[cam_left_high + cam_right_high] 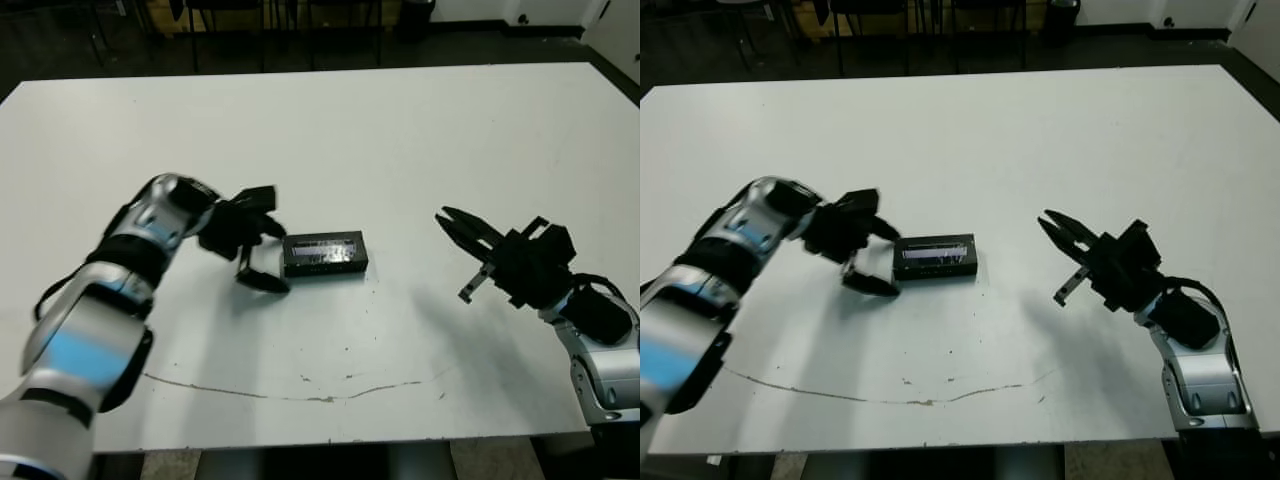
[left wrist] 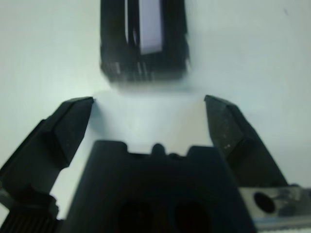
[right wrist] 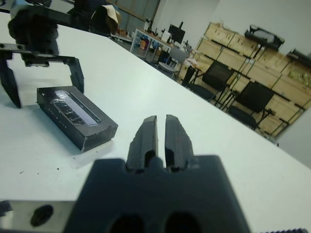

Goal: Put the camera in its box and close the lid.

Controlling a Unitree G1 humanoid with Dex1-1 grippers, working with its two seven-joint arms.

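Basically done, by the look: lid [image 1: 325, 251] sits on the box mid-table, closed; camera not visible, presumably inside. Left gripper [image 1: 258, 262] w/ fingers spread wide, empty, just beside the lid's end. Right gripper [image 1: 462, 228] pinched together, empty, well apart. Left: retreat only.

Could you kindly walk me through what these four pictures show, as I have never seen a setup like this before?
A humanoid robot with two arms stands at a white table. Two pictures come from its head, looking down; the other two come from cameras on its wrists. On the table lies a small black box with its lid on. The left gripper hangs open beside one end of the box, not touching it. The right gripper is shut, empty, and well away from the box. Nothing is held. Chairs and crates stand beyond the table.
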